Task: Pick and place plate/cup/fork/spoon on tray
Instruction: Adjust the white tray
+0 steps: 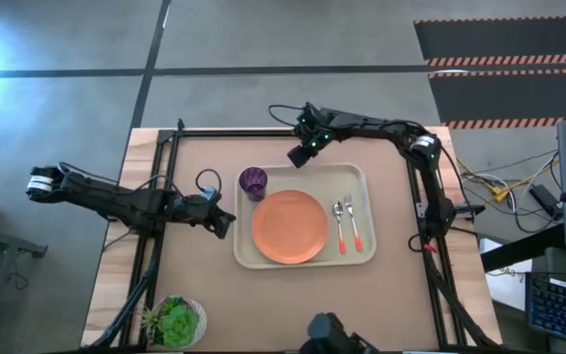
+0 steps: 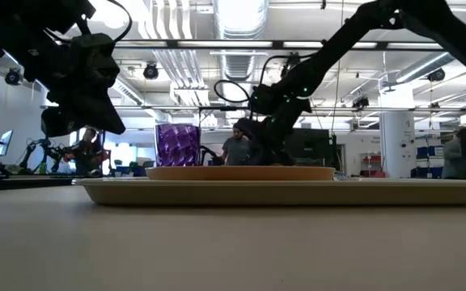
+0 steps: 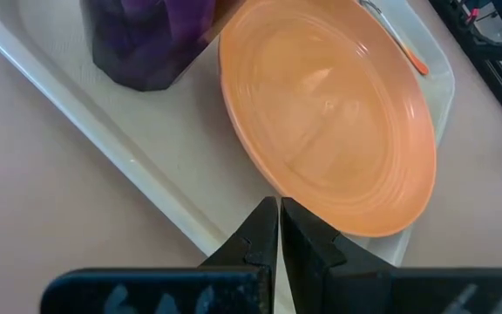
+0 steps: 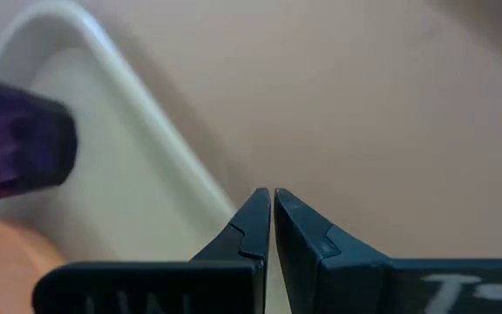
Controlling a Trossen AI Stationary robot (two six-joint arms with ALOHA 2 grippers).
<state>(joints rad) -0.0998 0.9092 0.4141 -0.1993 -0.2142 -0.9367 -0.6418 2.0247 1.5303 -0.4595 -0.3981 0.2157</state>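
The cream tray [image 1: 364,179] lies mid-table. On it rest the orange plate [image 1: 289,226], the purple cup [image 1: 254,183] upright at its far left corner, and the spoon [image 1: 339,224] and fork [image 1: 353,224] side by side along its right part. My left gripper [image 1: 226,224] hovers shut just off the tray's left rim [image 3: 129,148], pointing toward the plate [image 3: 329,113]. My right gripper [image 1: 296,157] hangs shut above the table just beyond the tray's far rim [image 4: 146,113], with the cup [image 4: 16,148] off to one side. Neither holds anything.
A white pot with a green plant [image 1: 177,321] stands at the table's near left corner. Black frame rails [image 1: 165,197] run along the table's left and right sides. In the low view, people [image 2: 235,149] show in the room behind the table.
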